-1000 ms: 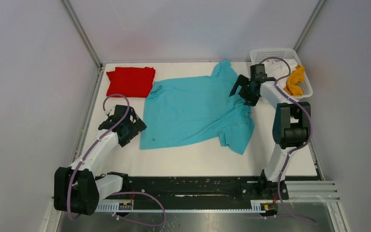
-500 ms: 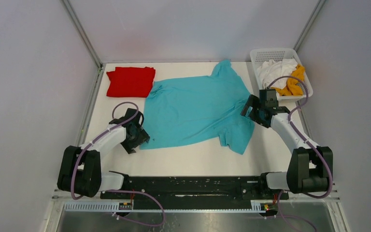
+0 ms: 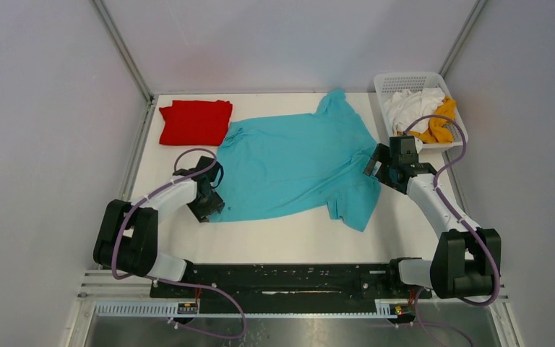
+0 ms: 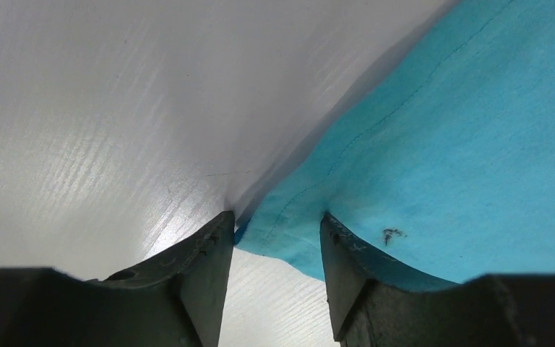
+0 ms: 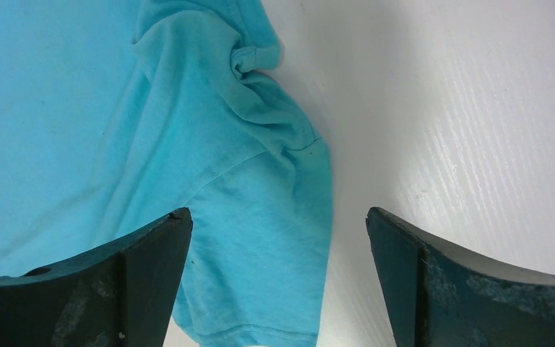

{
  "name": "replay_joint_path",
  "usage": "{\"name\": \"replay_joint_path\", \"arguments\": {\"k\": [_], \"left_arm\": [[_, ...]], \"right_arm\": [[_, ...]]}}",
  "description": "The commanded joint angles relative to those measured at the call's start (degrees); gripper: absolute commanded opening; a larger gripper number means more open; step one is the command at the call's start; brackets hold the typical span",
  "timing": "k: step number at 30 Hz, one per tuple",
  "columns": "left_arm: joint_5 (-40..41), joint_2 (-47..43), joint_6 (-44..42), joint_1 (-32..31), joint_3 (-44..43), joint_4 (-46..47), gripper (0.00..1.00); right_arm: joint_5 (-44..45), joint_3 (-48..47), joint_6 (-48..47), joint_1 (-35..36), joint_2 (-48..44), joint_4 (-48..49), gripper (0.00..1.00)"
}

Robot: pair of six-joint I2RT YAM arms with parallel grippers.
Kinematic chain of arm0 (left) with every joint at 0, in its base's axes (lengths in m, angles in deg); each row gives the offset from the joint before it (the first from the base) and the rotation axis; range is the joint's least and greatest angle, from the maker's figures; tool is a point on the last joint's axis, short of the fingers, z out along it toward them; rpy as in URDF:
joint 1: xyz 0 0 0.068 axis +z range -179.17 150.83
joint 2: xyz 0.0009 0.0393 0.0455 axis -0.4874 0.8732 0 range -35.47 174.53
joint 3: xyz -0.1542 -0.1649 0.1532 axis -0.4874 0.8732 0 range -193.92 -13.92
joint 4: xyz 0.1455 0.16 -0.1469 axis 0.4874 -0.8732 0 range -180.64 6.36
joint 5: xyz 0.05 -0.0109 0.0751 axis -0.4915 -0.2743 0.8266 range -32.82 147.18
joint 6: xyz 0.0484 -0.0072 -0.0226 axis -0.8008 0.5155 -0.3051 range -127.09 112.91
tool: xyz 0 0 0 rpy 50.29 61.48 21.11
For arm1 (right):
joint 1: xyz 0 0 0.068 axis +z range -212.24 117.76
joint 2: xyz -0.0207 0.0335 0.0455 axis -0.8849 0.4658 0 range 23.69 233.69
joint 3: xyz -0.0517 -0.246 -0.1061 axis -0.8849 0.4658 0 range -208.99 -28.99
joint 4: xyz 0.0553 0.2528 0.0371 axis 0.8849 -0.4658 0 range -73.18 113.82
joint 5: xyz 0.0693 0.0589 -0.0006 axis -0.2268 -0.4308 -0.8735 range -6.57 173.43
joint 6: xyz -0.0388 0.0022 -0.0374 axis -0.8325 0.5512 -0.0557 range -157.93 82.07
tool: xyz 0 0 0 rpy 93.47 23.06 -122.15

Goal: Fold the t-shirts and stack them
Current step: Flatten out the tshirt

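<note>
1 blue shirt [image 3: 296, 170] lies spread flat in the middle of the tabletop [image 3: 296, 235]. Its long axis runs from left to right: the hem is toward the left arm, and the collar and the 2 sleeves are toward the right arm. The red shirt [image 3: 196, 121] is already folded at the far left corner, well apart from both hands. In the basket [image 3: 405, 78] at the far right, a white shirt [image 3: 412, 105] and a yellow shirt [image 3: 441, 123] lie crumpled and not yet folded.

The left hand [image 3: 213, 206] is low at the near hem corner [image 4: 282, 235] of the blue shirt. In the left wrist view its 2 fingers stand on each side of this corner, with the cloth edge reaching both. They stand partly apart, so I judge it closing but not yet clenched on the cloth. The right hand [image 3: 384, 168] is at the opposite end, beside the collar edge and near the near sleeve [image 5: 260, 238]. It is wide open and grasps nothing; 1 finger is over the cloth and 1 is over the bare tabletop.

The fold, I think, depends on this: each hand is nearest to its own end of the long axis. A pinch at the hem corner and a pinch near the sleeve would allow the near long edge to be lifted and carried away from the arms.
</note>
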State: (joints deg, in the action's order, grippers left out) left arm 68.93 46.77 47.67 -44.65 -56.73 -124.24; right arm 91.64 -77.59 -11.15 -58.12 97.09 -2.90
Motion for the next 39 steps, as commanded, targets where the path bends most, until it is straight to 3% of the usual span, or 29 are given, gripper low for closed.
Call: {"name": "replay_joint_path", "arguments": {"k": [1,4,6,9,11,17,23,27,32,39], "left_arm": [[0.6,1.2,2.7,-1.3,0.8,-0.6,0.47],[0.4,1.4,3.3,-2.0,1.6,-0.5,0.46],[0.5,1.5,3.5,-2.5,1.8,-0.6,0.40],[0.2,1.5,3.4,-2.8,1.6,-0.6,0.20],[0.1,1.4,3.2,-2.9,1.3,-0.6,0.00],[1.1,-0.9,-0.3,-3.0,0.6,0.2,0.00],[1.4,-4.5,-2.6,-3.0,1.0,2.0,0.00],[1.5,-5.4,-3.4,-2.9,1.5,2.9,0.00],[1.5,-6.1,-3.7,-3.0,2.4,3.7,0.00],[0.9,-6.4,-3.7,-3.0,3.0,4.5,0.00]], "right_arm": [[3.5,-0.2,-0.4,0.1,-1.1,-0.4,0.99],[4.4,-0.6,-0.3,0.1,-0.6,-1.0,0.99],[5.1,-0.8,0.0,0.1,-0.5,-1.6,1.00],[6.2,-1.0,0.7,0.1,-1.0,-2.8,1.00],[7.2,-1.0,1.3,0.1,-1.7,-4.1,0.99],[5.3,2.2,2.9,1.2,-6.0,-11.7,0.98],[7.9,7.8,7.6,11.0,-9.7,-19.8,0.95],[3.8,10.3,10.4,13.6,-8.4,-17.3,0.86],[0.2,10.2,10.1,15.6,-3.9,-13.9,0.67],[-2.5,12.2,10.2,15.7,0.6,-10.0,0.59]]}}
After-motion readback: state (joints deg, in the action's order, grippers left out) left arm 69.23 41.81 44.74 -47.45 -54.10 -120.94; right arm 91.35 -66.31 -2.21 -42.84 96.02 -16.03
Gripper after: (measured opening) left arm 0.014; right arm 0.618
